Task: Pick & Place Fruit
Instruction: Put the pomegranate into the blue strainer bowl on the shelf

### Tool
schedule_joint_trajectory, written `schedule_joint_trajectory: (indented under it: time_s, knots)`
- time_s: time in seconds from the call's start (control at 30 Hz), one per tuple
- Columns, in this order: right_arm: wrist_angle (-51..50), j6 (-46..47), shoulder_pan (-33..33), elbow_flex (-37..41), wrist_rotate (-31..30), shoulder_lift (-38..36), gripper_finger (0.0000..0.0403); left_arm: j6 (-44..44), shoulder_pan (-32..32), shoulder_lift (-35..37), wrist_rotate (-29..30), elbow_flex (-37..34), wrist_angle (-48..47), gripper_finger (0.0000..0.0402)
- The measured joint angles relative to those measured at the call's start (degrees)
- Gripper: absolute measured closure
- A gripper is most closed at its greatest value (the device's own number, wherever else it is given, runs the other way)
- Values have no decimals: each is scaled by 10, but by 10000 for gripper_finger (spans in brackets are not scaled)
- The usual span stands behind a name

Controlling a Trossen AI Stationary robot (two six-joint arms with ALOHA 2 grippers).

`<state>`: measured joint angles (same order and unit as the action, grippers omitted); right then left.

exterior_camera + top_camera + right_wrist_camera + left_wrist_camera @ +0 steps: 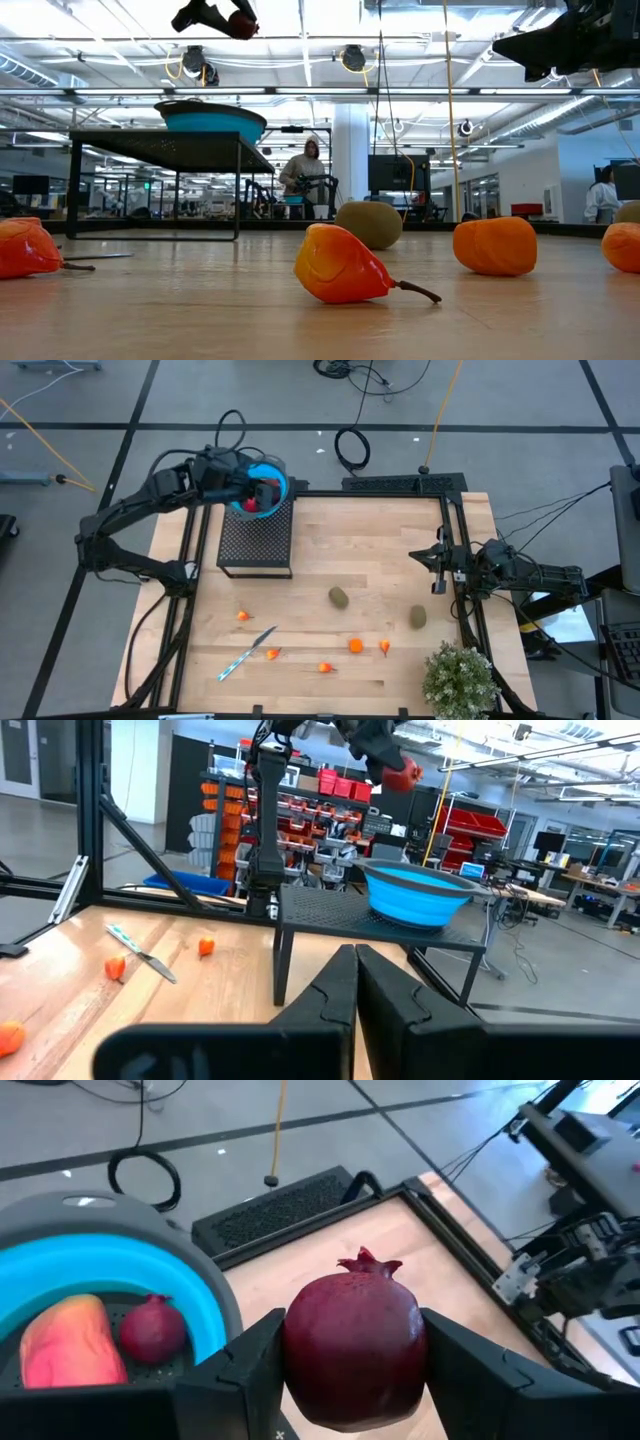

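- My left gripper [352,1380] hangs above the blue collapsible bowl with a grey rim [276,482], its 2 dark fingers [250,1370] clamped on a dark red toy pomegranate [352,1348].
- That bowl sits on a black perforated metal stand [256,538] at the far left of the pale wooden butcher-block tabletop [370,550]. I already see 2 fruits in it: a smaller dark red round piece [152,1330] and a red-orange oblong piece [66,1342], side by side.
- My right gripper [355,982] waits at the right edge of the table with its fingers pressed together and nothing between them.
- Loose on the wood I count 2 olive-brown oval fruits, 1 near the middle [339,597] and 1 [417,617] towards the right.
- Towards the near edge lie small orange bits: 1 on the left [242,616], 1 [273,654] just beside the thin silver-blue knife-like stick [247,654], 1 [326,667] nearer the front, a blockier orange piece [355,645] and another bit [385,647] right of it.
- A bushy green plant [460,680] stands at the near right corner.
- Black metal rails frame the table; the floor around is grey with a coiled black cable [351,449] and a yellow cord.
- Across the table I see an open workshop with ceiling lights and red shelving; a person in a hood [309,170] stands far back, possibly at a machine.
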<state>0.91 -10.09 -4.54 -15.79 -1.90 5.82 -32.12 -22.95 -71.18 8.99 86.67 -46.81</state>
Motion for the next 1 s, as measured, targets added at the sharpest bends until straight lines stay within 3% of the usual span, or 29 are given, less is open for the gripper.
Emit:
schedule_joint_trajectory:
  time_s: [0.33, 0.57, 0.7, 1.0]
  knots:
    - [1, -1, 0, 0, 0, 0, 403, 38, -7, 0, 2, 0, 0, 200]
    - [1, -11, 0, 0, 0, 0, 403, 165, -7, -1, 126, 0, -1, 204]
    - [1, -18, 0, 0, 0, 0, 403, 190, -8, -12, 192, 0, -4, 209]
    - [0, -17, 0, 0, 1, 0, 403, 215, -53, -87, 200, 0, -14, 205]
